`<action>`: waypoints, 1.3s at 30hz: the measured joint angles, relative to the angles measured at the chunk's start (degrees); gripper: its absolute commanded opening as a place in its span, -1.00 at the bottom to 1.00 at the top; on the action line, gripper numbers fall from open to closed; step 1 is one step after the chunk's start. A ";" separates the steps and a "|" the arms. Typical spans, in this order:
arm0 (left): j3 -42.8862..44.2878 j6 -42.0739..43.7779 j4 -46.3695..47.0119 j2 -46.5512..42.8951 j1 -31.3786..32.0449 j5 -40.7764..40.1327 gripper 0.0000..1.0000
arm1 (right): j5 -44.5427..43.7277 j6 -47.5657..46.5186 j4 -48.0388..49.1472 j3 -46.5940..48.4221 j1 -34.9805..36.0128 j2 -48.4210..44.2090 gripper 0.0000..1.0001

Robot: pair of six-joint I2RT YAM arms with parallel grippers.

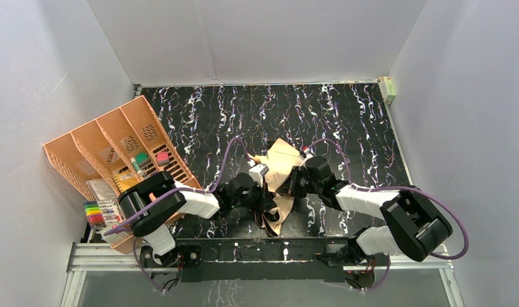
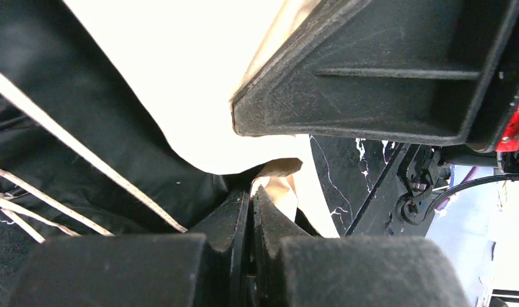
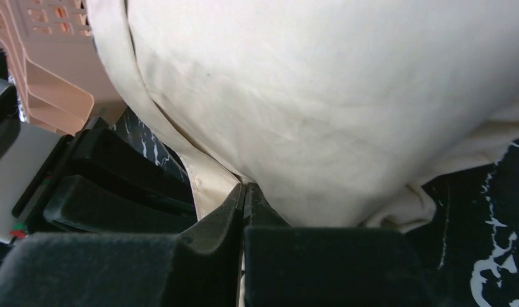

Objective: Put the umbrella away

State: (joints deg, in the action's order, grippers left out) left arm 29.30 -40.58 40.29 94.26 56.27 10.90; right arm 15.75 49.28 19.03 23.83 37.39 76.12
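Roughly, the umbrella (image 1: pixel 282 160) runs far-to-near, left gripper (image 2: pixel 250 195) and right gripper (image 3: pixel 244 188) pinching its fabric.

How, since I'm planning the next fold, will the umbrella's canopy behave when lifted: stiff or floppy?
Probably floppy: the umbrella drapes in folds between left hand and right hand. It may slip: each hand pinches only thin cloth.

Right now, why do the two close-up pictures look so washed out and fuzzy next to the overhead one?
Top external: even light, sharp, the umbrella reads tan. Left wrist: its canopy glares near white, and the left gripper blurs toward the lens. Right wrist: pale cloth fills the frame, and the right gripper goes soft the same way.
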 measured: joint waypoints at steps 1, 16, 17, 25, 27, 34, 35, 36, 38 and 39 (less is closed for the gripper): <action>0.00 0.02 0.00 0.00 0.04 0.00 -1.00 | -0.42 0.15 -0.17 -0.24 0.04 0.00 -0.86; -1.81 -0.57 -6.71 -9.64 0.59 -2.19 0.18 | -5.31 2.03 -0.33 -0.44 0.26 4.15 -0.88; -2.16 -0.87 -8.44 -12.37 0.61 -3.08 0.29 | -5.53 2.03 -0.35 -0.44 0.26 4.15 -0.88; 1.88 -1.90 -21.59 -25.18 -0.76 -11.82 0.64 | -6.05 2.03 -0.24 -0.44 0.26 4.24 -0.88; 6.27 -2.14 -24.70 -22.23 -1.95 -12.50 0.55 | -6.14 2.03 -0.22 -0.44 0.26 4.24 -0.88; 16.44 -6.58 -28.74 -13.20 -3.96 -13.46 0.25 | -6.25 2.03 -0.22 -0.44 0.26 4.24 -0.88; 16.50 -7.26 -28.76 -12.66 -4.00 -13.49 0.23 | -6.27 2.03 -0.22 -0.44 0.26 4.24 -0.88; 16.52 -7.85 -28.79 -12.17 -4.02 -13.49 0.22 | -6.27 2.03 -0.22 -0.44 0.26 4.24 -0.88; 16.92 -9.01 -29.11 -10.91 -4.04 -13.49 0.20 | -6.32 2.05 -0.22 -0.44 0.26 4.24 -0.89; 17.29 -9.44 -29.38 -10.21 -4.07 -13.49 0.20 | -6.34 2.05 -0.22 -0.44 0.26 4.22 -0.89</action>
State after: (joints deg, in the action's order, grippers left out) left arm 46.59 -50.02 10.92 84.05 52.21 -2.59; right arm 9.41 51.33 18.81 23.40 37.65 80.34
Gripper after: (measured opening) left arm 0.609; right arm 0.064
